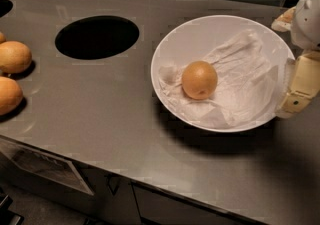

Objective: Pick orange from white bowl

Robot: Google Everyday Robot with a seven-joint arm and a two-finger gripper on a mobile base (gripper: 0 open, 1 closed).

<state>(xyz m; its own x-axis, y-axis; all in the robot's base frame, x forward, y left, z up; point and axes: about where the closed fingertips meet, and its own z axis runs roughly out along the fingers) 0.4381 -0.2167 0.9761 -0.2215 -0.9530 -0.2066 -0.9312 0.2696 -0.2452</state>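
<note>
The orange [199, 79] lies in the middle of the white bowl [200, 31], on a crumpled white paper sheet [245, 76] that lines most of the bowl's bottom. My gripper [285, 66] is at the right edge of the view, by the bowl's right rim and to the right of the orange. One beige finger [299, 86] hangs just outside the rim and the other [283, 20] shows farther back. The fingers stand apart and hold nothing.
The bowl stands on a grey steel counter [100, 109]. A round dark opening [97, 37] is cut into the counter left of the bowl. Yellower fruits [14, 57] lie at the far left edge. Dark tiles line the back wall.
</note>
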